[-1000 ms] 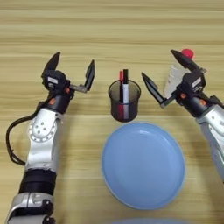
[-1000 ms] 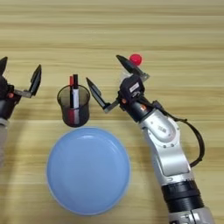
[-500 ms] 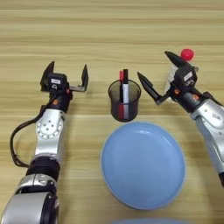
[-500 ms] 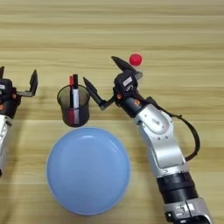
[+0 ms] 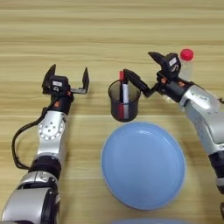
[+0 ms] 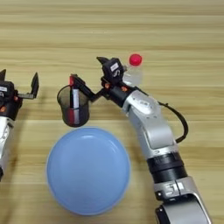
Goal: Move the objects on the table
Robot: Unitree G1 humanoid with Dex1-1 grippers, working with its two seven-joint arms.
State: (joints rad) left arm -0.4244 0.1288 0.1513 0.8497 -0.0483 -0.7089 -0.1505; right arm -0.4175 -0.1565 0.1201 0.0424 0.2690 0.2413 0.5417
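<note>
Nearest the robot, the round light-blue plate [image 5: 143, 164] lies flat on the light wood-grain table [image 5: 109, 26], its near rim close to the bottom of the view. A second pale blue curved edge [image 5: 146, 221] just shows at the very bottom, too little to identify.

Just beyond the plate's far-left rim stands the dark translucent pen cup [image 5: 124, 100], upright, with 2 markers [image 5: 124, 91] inside: 1 white, 1 red-capped, both rising slightly above the rim.

The left gripper [image 5: 65, 79] hovers to the left of the cup, well apart from it, its 2 black fingers spread wide with nothing between them. Its silver forearm [image 5: 51, 131] runs down the left side, with a black cable [image 5: 17, 142] looping beside it.

The right gripper [image 5: 141, 71] reaches in from the right with its 2 fingers parted wide; the lower finger's tip sits over the cup's middle, close to the markers, though contact cannot be judged, and the upper finger points away above it. It grips nothing.

Farthest back, right behind the right gripper's wrist, stands the small clear plastic bottle [image 6: 133, 74] with its red cap [image 6: 135, 59], upright and partly hidden by the wrist.
</note>
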